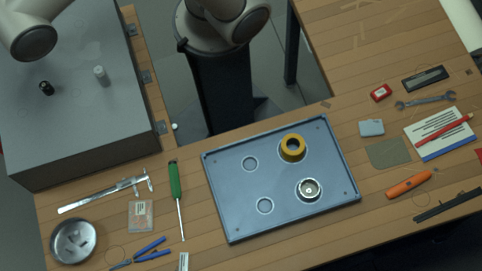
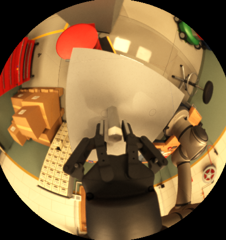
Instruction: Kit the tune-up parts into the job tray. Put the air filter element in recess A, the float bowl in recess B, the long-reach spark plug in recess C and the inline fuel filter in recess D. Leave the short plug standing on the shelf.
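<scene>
A grey spark plug with a white tip (image 2: 113,124) stands upright between my gripper's (image 2: 113,130) fingers in the wrist camera, over the grey shelf (image 1: 66,87); the gripper holds nothing, and the arm hides it from the side camera. On the shelf the side camera shows one grey plug (image 1: 101,75) standing and a small black cylinder (image 1: 46,87) to its left. The blue job tray (image 1: 279,175) lies on the bench with the yellow air filter element (image 1: 293,147) in its rear right recess and the metal float bowl (image 1: 308,189) in the front right one. Two round recesses (image 1: 249,163) (image 1: 265,205) on the left hold nothing.
The arm's pedestal (image 1: 220,71) stands between shelf and bench. Calipers (image 1: 106,191), a green screwdriver (image 1: 175,189), a metal dish (image 1: 73,240) and blue pliers (image 1: 145,252) lie left of the tray. A wrench (image 1: 426,101), notepad with a red pencil (image 1: 441,132) and an orange knife (image 1: 408,184) lie right.
</scene>
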`<state>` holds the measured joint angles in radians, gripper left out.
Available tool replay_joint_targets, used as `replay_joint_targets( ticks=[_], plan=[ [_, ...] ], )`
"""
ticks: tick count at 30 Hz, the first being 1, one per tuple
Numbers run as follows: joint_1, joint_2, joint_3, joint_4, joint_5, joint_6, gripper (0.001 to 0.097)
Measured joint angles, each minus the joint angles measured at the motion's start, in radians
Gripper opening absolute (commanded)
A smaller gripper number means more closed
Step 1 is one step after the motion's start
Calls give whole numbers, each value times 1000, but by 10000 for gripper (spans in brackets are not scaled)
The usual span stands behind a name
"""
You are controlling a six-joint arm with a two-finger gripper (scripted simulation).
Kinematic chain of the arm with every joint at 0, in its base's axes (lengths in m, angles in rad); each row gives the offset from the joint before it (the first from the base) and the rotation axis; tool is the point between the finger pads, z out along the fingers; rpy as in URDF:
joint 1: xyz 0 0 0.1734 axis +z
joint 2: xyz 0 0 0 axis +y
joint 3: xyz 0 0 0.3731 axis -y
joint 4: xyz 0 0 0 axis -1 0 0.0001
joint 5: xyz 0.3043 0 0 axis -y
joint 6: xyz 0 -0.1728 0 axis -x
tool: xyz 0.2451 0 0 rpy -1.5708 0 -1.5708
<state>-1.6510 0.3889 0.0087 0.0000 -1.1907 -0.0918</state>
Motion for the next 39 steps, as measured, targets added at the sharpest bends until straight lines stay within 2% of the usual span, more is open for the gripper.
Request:
replay_joint_targets(
  ticks=[12, 29, 39],
  plan=[
    [0, 0, -1, 0, 2, 0, 420],
    [0, 0, -1, 0, 2, 0, 85],
    [0, 0, -1, 0, 1, 0, 80]
  ],
)
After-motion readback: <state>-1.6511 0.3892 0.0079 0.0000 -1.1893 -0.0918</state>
